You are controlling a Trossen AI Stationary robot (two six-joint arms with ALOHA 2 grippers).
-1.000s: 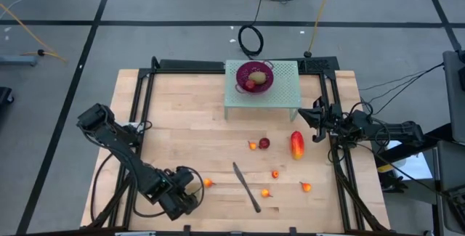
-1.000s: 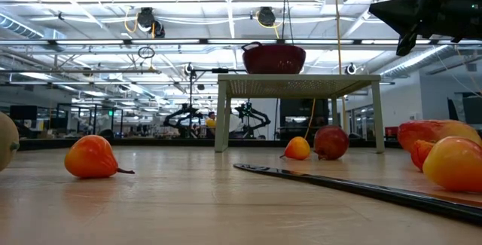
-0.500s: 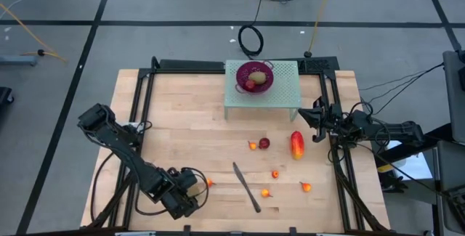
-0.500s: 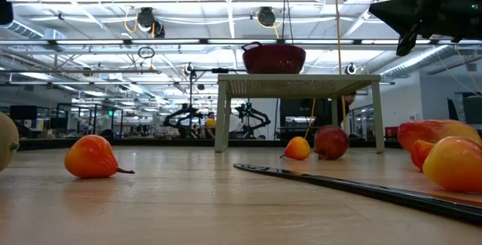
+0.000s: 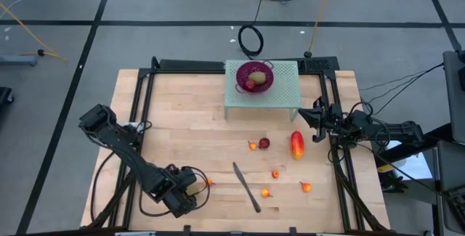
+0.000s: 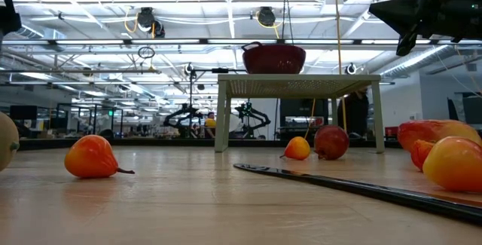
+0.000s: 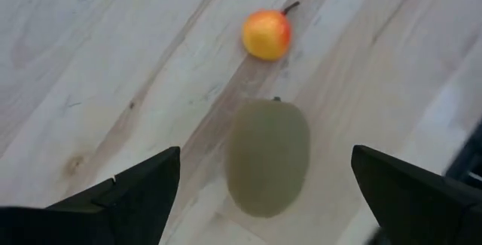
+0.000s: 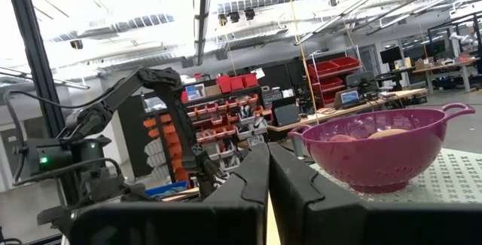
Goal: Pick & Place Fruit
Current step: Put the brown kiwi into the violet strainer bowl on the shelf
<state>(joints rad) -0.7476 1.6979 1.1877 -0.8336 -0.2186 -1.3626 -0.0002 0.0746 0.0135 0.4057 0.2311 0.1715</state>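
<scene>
Hovering: left gripper [image 7: 263,200] over kiwi [image 7: 268,157] | jaws spread (empty)

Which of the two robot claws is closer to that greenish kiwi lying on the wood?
The left gripper: it hangs open right over the kiwi, one finger on each side. The right gripper, shut, waits across the table beside the purple colander.

Wood table [image 5: 182,112] w/ knife [image 5: 246,186], mango [image 5: 296,144], kiwi [image 7: 268,157], small fruits, white stand [image 5: 283,94].
</scene>
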